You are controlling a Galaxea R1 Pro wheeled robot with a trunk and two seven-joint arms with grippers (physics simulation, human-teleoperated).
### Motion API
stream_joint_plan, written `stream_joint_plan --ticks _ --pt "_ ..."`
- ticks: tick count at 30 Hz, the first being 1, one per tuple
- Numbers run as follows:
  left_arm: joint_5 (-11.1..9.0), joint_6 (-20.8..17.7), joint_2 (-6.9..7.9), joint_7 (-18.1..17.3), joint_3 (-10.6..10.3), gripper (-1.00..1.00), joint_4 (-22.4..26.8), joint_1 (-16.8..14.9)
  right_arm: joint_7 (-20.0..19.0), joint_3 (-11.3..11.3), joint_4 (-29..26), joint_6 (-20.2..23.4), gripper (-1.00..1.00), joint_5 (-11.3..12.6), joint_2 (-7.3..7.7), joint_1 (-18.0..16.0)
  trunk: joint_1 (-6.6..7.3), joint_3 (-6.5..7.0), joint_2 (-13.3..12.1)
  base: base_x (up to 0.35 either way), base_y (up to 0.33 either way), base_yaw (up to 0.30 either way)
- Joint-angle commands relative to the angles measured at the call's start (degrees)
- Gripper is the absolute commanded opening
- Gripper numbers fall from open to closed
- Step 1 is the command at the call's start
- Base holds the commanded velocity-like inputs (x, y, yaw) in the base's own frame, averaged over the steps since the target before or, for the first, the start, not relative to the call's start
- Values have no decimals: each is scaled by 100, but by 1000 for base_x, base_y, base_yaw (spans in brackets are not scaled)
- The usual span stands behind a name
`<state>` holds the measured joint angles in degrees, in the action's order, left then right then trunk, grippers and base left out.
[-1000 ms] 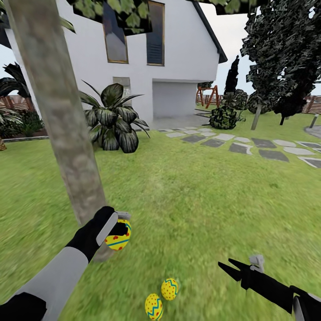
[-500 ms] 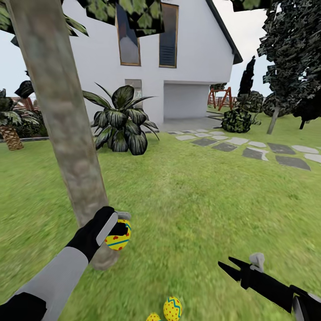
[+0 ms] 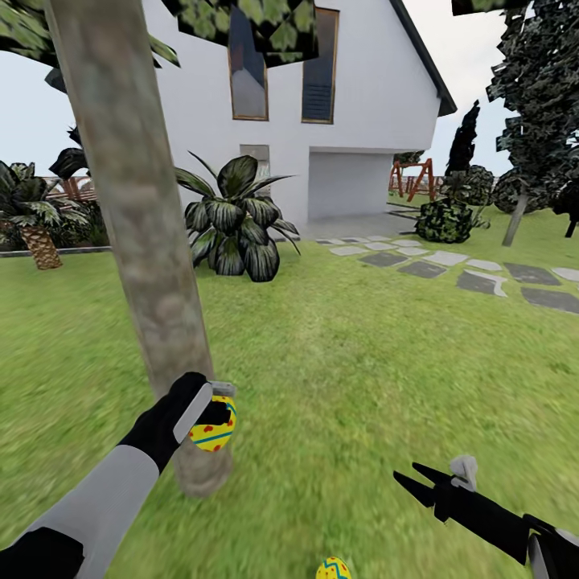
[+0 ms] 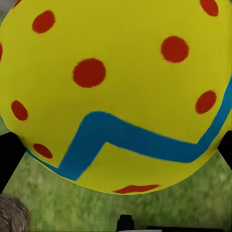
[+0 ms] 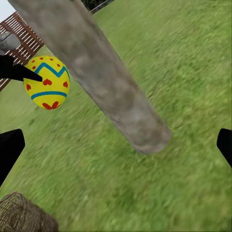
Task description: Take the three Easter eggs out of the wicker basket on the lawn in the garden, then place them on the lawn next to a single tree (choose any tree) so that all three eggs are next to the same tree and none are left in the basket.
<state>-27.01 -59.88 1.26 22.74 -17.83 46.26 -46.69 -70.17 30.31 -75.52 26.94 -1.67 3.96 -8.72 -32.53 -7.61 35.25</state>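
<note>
Pincer-held egg [image 3: 214,426] beside tree trunk [image 3: 137,209]

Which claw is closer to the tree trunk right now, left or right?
Left. The left claw holds an egg right beside the tree trunk, near its base. The right claw hangs open over the grass, well off to the trunk's right.

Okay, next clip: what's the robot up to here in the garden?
The left gripper holds a yellow Easter egg above the lawn, close beside the trunk of the tree. Another egg lies on the grass at the head view's lower edge. The right gripper hangs open and empty. A corner of the wicker basket shows nearby.
</note>
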Motion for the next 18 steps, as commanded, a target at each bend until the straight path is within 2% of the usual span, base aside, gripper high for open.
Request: stream_joint_plan --ticks 1,9,18 --pt "-59 -12 9 54 -28 -100 6 -6 -32 10 -6 48 100 -17 -2 -7 -5 -10 9 262 -50 1" --pt "-68 -12 12 53 -29 -100 56 -6 -32 10 -2 48 100 -23 -1 -7 -5 -10 9 49 -13 0" --pt "-68 -12 15 47 -29 -100 15 -6 -32 11 -3 45 100 -18 -2 -7 -203 -172 370 0 0 0"
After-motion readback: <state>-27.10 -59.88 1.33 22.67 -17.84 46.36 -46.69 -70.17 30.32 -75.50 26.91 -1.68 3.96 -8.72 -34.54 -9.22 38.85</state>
